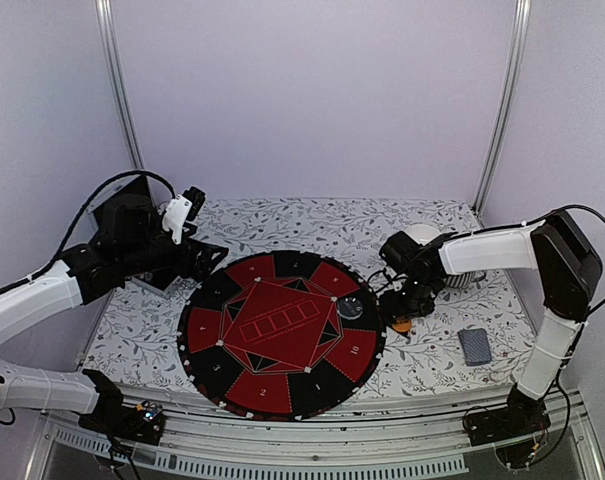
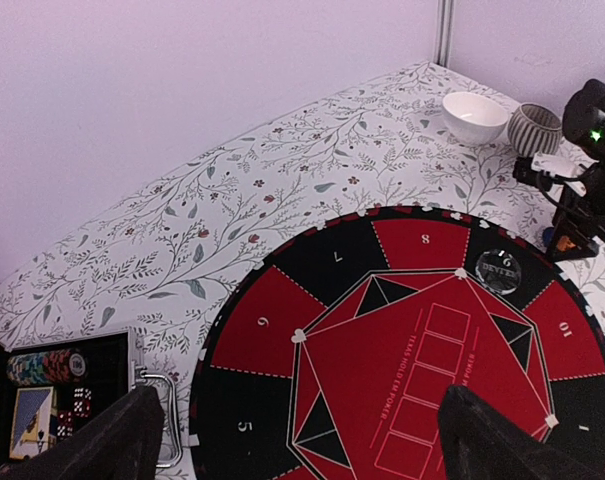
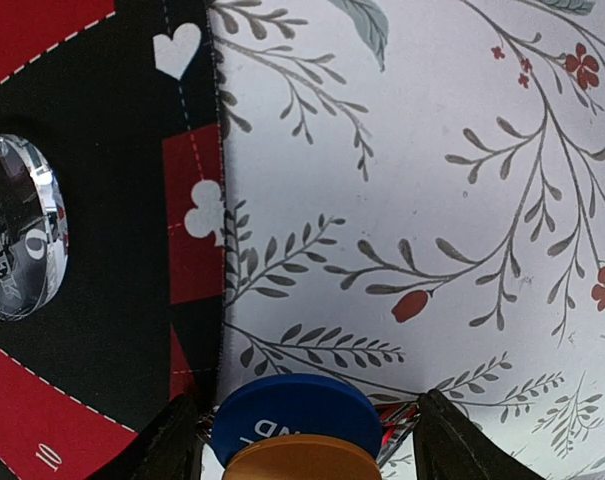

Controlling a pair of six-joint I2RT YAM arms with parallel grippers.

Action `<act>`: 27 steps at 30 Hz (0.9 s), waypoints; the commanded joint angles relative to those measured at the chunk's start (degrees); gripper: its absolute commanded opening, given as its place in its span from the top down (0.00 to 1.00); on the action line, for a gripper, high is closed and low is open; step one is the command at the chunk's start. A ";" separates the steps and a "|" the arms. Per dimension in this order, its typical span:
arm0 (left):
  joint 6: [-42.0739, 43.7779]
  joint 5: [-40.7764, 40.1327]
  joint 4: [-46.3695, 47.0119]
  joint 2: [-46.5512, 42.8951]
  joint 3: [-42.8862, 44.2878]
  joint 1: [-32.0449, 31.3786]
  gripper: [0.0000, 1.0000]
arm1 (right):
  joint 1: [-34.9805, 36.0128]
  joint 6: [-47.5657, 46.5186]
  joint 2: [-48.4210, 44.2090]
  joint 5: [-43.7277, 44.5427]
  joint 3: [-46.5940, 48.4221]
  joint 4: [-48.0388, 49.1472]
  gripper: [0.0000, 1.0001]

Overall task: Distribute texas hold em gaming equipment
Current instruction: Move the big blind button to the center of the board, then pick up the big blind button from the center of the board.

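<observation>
A blue disc button (image 3: 297,415) lies stacked with an orange disc button (image 3: 302,462) on a black-red striped marker (image 3: 394,437). The marker reaches both fingers of my right gripper (image 3: 307,400), which is shut on it just off the mat's right edge. From above, the orange disc (image 1: 401,324) shows under that gripper (image 1: 403,308). A grey-blue deck of cards (image 1: 474,346) lies at the right front. My left gripper (image 2: 300,400) hangs open over the mat's left side with nothing between its fingers (image 2: 112,440). Poker chips (image 2: 44,366) sit in a black case.
The round red-and-black poker mat (image 1: 214,368) fills the table's middle, with a clear dealer button (image 1: 350,307) on its right side. The open black case (image 2: 102,370) stands left of the mat. A white bowl (image 2: 475,117) and a ribbed grey cup (image 2: 534,128) stand at the back right.
</observation>
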 commanded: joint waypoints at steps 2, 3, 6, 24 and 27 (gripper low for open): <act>0.65 -0.15 1.31 -0.55 -0.73 -0.53 0.02 | 0.89 -1.02 2.94 -4.10 -0.32 -3.94 0.32; 0.65 -0.09 1.25 -0.55 -0.77 -0.49 0.02 | 0.94 -1.03 2.99 -4.03 -0.29 -4.14 0.28; 0.65 -0.08 1.29 -0.53 -0.78 -0.53 0.02 | 1.05 -1.34 2.96 -3.16 0.51 -5.28 0.19; 0.73 0.15 1.32 -0.46 -0.87 -0.53 0.02 | 0.72 -8.04 -2.92 0.72 6.10 -13.58 0.17; 0.67 0.17 1.32 -0.42 -0.87 -0.52 0.02 | 0.71 -7.70 -2.16 0.74 6.06 -13.13 0.17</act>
